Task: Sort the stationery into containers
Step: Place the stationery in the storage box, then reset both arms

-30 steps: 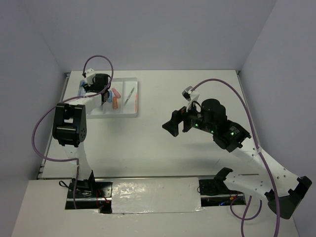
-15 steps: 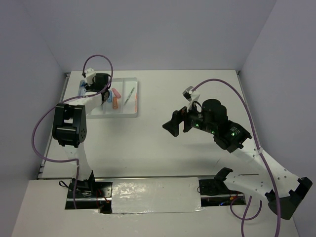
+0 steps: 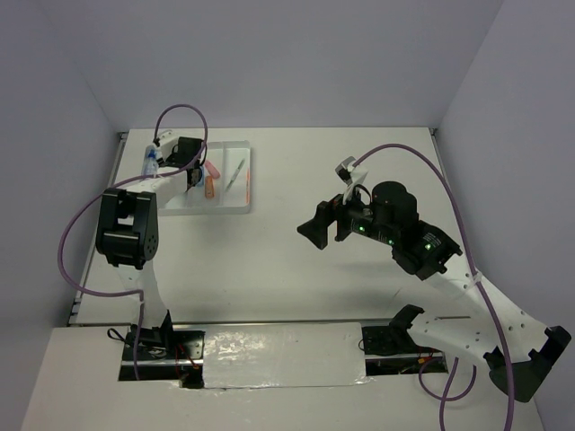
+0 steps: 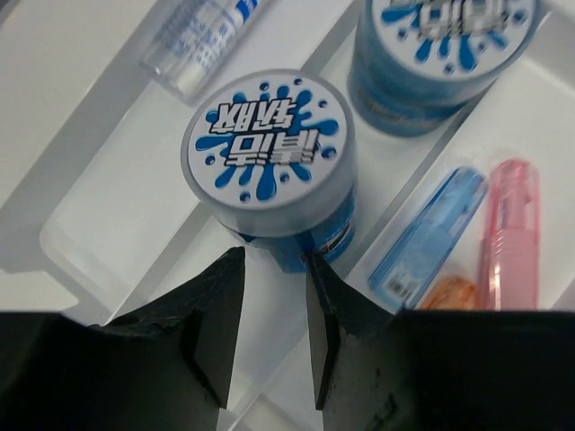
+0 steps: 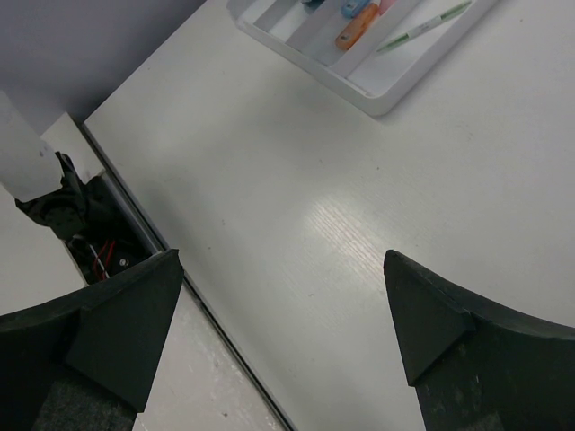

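Hovering just behind the near blue spool [image 4: 268,148], which stands upright in a compartment of the white tray [image 4: 99,224], the left fingers [image 4: 211,314] sit narrowly apart, holding nothing. A forward nudge could tip it against the second spool [image 4: 445,45] or over the divider onto the stubby pieces [image 4: 427,238]. The right fingers [image 5: 117,314] gape wide, empty, above the desk [image 5: 341,180].

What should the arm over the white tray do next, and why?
Probably lift the left gripper straight up, away from the tray: its fingers stand close together with nothing between them, and the blue spool just ahead already stands inside a compartment.
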Robot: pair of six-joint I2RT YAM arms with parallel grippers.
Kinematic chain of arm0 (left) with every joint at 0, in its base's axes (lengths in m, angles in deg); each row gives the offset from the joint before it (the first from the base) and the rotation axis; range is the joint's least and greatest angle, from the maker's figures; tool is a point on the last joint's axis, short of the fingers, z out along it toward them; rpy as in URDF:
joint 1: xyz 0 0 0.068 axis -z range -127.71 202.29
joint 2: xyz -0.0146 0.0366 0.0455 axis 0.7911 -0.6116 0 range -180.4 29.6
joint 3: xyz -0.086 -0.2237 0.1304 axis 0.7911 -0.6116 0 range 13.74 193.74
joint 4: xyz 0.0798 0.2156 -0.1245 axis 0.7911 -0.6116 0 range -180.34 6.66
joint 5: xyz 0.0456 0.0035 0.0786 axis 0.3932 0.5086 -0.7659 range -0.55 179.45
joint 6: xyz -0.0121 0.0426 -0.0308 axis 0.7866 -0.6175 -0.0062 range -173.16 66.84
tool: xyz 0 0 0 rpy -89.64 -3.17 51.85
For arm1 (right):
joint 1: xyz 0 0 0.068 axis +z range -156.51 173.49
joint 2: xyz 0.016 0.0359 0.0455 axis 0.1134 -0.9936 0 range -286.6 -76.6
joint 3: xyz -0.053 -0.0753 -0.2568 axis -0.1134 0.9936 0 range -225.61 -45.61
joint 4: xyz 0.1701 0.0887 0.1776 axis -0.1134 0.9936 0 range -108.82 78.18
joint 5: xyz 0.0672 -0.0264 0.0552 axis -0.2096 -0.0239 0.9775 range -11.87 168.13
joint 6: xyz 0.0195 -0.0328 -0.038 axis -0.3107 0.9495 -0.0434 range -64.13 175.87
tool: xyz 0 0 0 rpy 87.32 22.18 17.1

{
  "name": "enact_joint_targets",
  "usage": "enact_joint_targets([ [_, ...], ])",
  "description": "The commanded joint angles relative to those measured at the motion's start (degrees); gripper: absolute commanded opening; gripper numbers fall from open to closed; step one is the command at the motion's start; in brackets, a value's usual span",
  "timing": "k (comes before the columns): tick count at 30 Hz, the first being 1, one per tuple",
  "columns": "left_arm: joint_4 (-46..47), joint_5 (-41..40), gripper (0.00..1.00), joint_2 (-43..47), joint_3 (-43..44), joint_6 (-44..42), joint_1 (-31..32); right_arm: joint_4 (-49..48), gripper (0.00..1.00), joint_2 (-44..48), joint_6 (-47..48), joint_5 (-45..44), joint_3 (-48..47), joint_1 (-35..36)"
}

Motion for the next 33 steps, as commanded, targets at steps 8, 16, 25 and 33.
enact_joint_targets([
  [8, -8.3, 1.6, 0.43, -2.0, 2.6, 0.8, -0.1, -1.3, 1.0, 1.7, 0.6, -0.1, -0.1, -0.3],
  [16, -5.1, 2.2, 0.51, 4.9, -1.8, -1.4, 3.7, -1.3, 1.0, 1.1, 0.8, 0.1, -0.1, -0.2],
  [25, -8.4, -0.4, 0.88, 21.8, -4.7, -0.4, 4.7, -1.8, 1.0, 0.4, 0.9, -0.6, -0.3, -0.2],
  [33, -17.9, 10.7, 0.99, 48.0, -9.3, 0.8, 7.2, -0.8, 1.0, 2.7, -2.5, -16.9, 0.7, -0.3],
])
